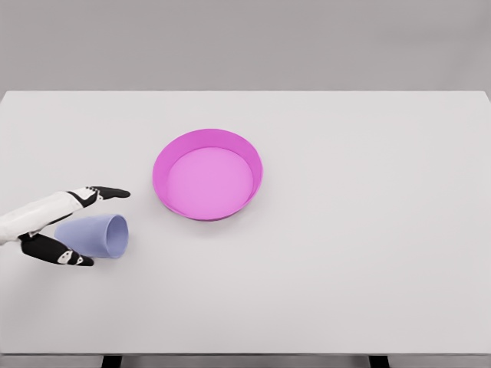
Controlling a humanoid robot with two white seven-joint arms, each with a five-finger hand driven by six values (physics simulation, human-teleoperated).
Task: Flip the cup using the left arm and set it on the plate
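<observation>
Between the spread fingers of the left hand (65, 226) lies the cup (96, 234), ungrasped.

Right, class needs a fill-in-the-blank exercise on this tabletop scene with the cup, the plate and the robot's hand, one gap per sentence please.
1. The cup lies on its ____ on the table.
2. The plate is coloured ____.
3. The cup's open mouth points toward the picture's ____.
4. The left hand reaches the cup with one finger above it and one ____ it in the picture.

Missing words: side; pink; right; below
</observation>
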